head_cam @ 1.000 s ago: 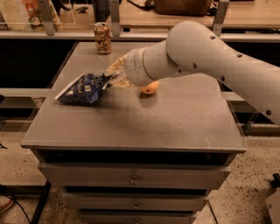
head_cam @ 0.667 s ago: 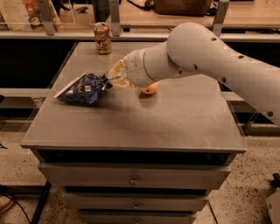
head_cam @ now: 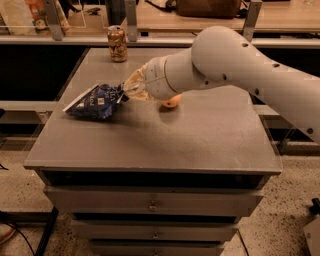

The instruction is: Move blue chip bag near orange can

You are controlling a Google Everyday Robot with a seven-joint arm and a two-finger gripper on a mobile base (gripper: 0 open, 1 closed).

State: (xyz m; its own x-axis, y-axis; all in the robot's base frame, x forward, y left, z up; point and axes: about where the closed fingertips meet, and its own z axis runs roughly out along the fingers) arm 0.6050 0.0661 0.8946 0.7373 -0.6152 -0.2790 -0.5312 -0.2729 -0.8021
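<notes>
The blue chip bag (head_cam: 95,101) lies crumpled on the left part of the grey table (head_cam: 200,140). The orange can (head_cam: 117,44) stands upright at the table's far edge, well behind the bag. My gripper (head_cam: 124,92) reaches in from the right and meets the bag's right end; the white arm (head_cam: 235,65) stretches across the table behind it. The bag's right edge looks lifted toward the gripper.
A round orange fruit (head_cam: 171,103) sits on the table just under my wrist. The table has drawers (head_cam: 152,204) in front. A shelf with railing posts (head_cam: 131,20) and a brown bag (head_cam: 207,7) stands behind the table.
The gripper and the bag have barely moved; the bag's right end stays at the gripper.
</notes>
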